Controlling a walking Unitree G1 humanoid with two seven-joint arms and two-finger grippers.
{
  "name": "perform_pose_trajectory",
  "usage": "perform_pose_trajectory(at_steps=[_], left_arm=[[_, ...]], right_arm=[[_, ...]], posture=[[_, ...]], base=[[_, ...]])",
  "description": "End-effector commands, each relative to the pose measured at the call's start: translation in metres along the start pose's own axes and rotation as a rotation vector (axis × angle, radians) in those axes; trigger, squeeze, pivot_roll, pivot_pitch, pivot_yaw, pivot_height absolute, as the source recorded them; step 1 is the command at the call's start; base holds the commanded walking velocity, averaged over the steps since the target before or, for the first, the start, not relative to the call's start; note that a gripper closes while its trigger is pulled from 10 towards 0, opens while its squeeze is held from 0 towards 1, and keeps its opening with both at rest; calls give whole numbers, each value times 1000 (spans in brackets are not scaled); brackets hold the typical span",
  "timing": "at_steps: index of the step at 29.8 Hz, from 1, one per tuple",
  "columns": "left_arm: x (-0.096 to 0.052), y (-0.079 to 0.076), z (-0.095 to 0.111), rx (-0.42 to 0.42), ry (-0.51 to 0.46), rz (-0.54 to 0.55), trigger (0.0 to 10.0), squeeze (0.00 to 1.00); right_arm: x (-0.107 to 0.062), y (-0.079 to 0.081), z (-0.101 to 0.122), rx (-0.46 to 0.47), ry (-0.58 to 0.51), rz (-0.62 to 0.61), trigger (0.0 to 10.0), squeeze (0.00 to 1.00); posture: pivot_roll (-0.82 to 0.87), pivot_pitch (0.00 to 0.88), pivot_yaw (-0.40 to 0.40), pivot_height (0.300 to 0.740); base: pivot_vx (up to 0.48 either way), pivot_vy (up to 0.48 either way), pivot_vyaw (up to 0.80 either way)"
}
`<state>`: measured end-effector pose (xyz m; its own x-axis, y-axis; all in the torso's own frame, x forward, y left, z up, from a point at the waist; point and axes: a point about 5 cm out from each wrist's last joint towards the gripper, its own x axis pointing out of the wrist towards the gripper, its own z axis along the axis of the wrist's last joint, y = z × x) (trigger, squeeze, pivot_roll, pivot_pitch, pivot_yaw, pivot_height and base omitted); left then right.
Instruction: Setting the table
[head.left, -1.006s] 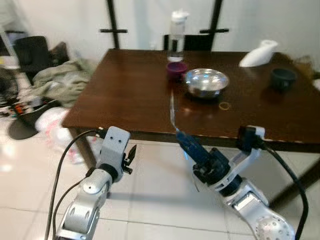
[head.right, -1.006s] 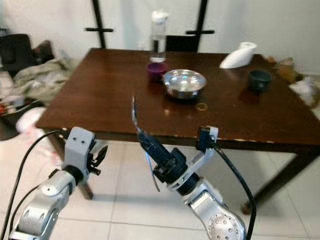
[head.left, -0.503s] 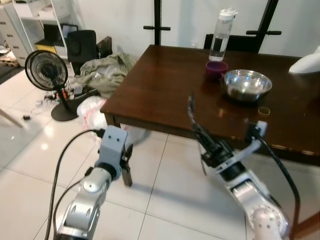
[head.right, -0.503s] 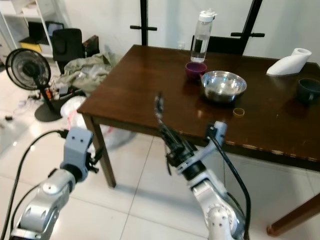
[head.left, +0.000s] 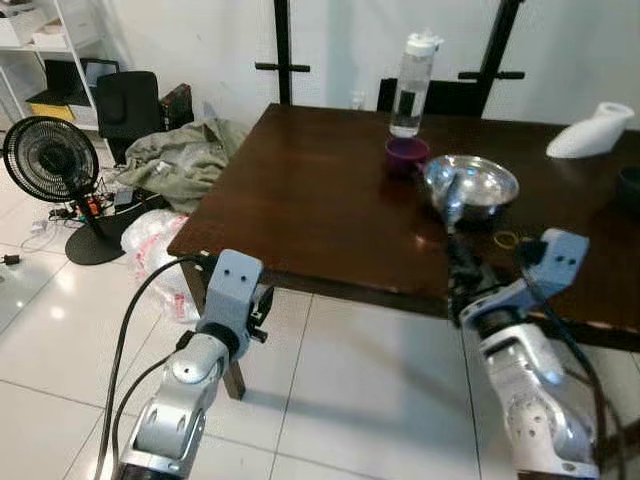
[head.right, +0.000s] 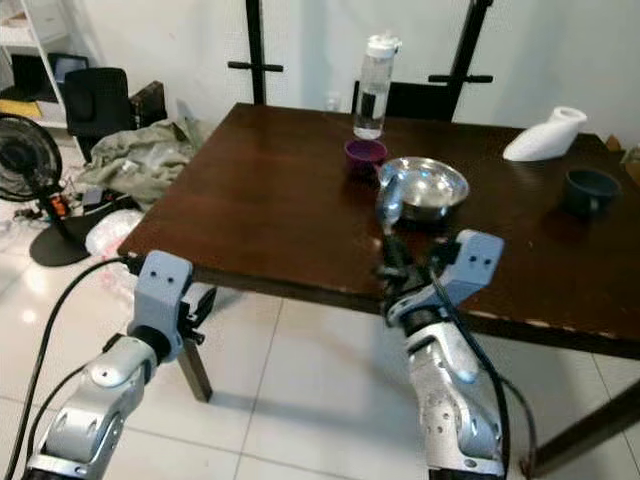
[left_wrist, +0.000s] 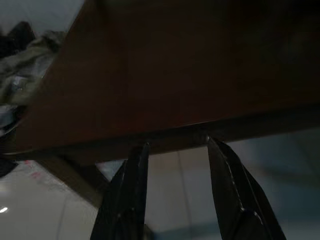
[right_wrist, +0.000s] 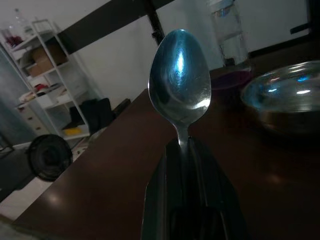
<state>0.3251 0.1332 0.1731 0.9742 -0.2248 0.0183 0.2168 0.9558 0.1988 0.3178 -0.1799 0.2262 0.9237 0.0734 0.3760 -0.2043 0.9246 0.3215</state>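
Steel spoon (right_wrist: 180, 85) is clamped upright by its handle in my right end effector (head.right: 390, 262), held at the near edge of the dark wooden surface (head.left: 310, 190), just short of the metal bowl (head.left: 472, 183). Step in hand, as I judge it: carrying the spoon to its place. Next move calls for reaching forward and lowering it flat beside the bowl. My left end effector (left_wrist: 175, 150) idles, fingers parted, below the surface edge.

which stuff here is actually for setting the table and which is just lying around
For the job:
- spoon, clamped in the right hand
- metal bowl
- purple cup
- dark cup
- table

Lying about:
- water bottle
- white object at the far edge
- ring near the bowl
- fan, clothes heap, plastic bag on the floor
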Motion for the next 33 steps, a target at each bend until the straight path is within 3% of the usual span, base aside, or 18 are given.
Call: perform_pose_trajectory(at_steps=[1, 5, 8, 9, 13, 19, 22, 28, 33], left_arm=[[-1, -2, -5, 6, 13, -10, 10000, 0], [-1, -4, -4, 11, 2, -24, 10000, 0], [-1, -5, -1, 0, -14, -40, 10000, 0], [-1, -5, -1, 0, -14, -40, 10000, 0], [-2, -6, 1, 1, -33, -65, 10000, 0], [-3, -8, 5, -7, -48, -120, 10000, 0], [-3, -7, 8, -24, -70, -162, 10000, 0], [1, -3, 17, -39, -97, -185, 10000, 0], [5, 1, 23, -34, -112, -181, 10000, 0]], right_arm=[[-5, -7, -5, -21, 17, -26, 10000, 0], [-7, -11, -7, -60, 32, -27, 10000, 0], [-11, -16, -13, -207, 72, -25, 10000, 0], [-11, -16, -13, -207, 72, -25, 10000, 0], [-15, -34, -14, -353, 107, -102, 10000, 0], [-26, -53, -11, -391, 140, -146, 10000, 0], [-34, -60, -17, -449, 222, -146, 10000, 0], [-41, -62, -30, -437, 311, -181, 10000, 0], [-38, -55, -39, -333, 315, -217, 10000, 0]], posture=[[53, 103, 98, 740], [52, 103, 99, 740], [54, 104, 100, 740], [54, 104, 100, 740], [54, 105, 100, 740], [54, 111, 98, 740], [50, 116, 99, 740], [46, 120, 98, 740], [56, 122, 98, 740]], base=[[465, 0, 0], [467, 0, 0], [470, 0, 0], [472, 0, 0], [467, 0, 0], [0, 0, 0], [0, 0, 0], [0, 0, 0], [0, 0, 0]])
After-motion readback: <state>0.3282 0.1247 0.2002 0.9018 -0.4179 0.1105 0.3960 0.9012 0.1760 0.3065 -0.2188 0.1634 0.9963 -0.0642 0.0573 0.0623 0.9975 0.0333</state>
